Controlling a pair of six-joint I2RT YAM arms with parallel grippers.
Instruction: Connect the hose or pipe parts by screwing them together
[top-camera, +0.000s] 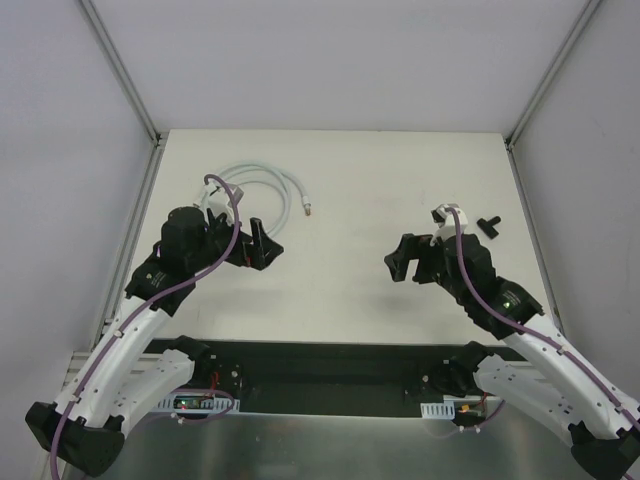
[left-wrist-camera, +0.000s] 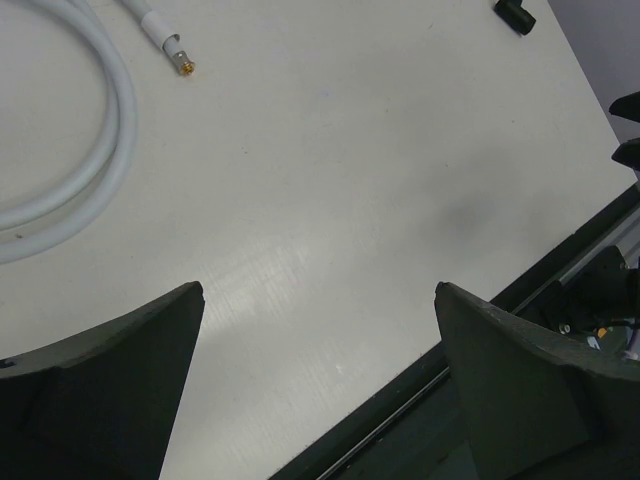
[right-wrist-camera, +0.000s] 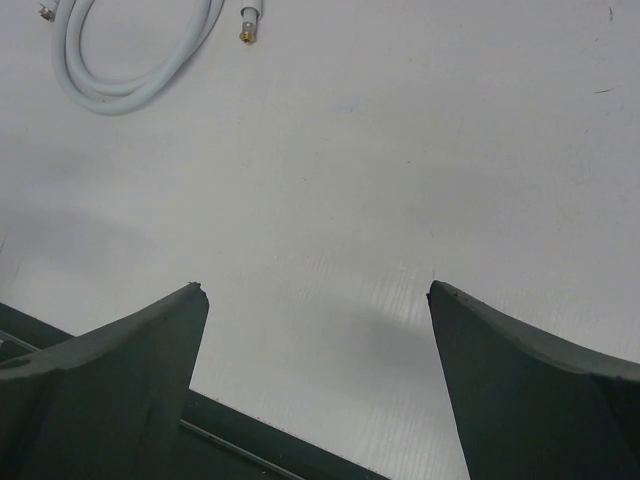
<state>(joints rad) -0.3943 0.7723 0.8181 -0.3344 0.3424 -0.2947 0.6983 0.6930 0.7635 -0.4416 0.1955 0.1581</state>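
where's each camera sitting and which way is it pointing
Top external: above and behind the bases, looking down on the table; both arms, left claw and right claw show.
Left wrist: on the left arm, facing right across the table toward the black connector; its open claw below.
Right wrist: on the right arm, facing left; its open claw below.
Shared: both wrist views catch the white hose.

I see a smooth, slightly glossy white plastic hose (left-wrist-camera: 117, 125) tipped with a brassy metal end fitting (left-wrist-camera: 185, 68), a matt black connector (left-wrist-camera: 516, 12), and a faintly sheened off-white table (left-wrist-camera: 340, 210).
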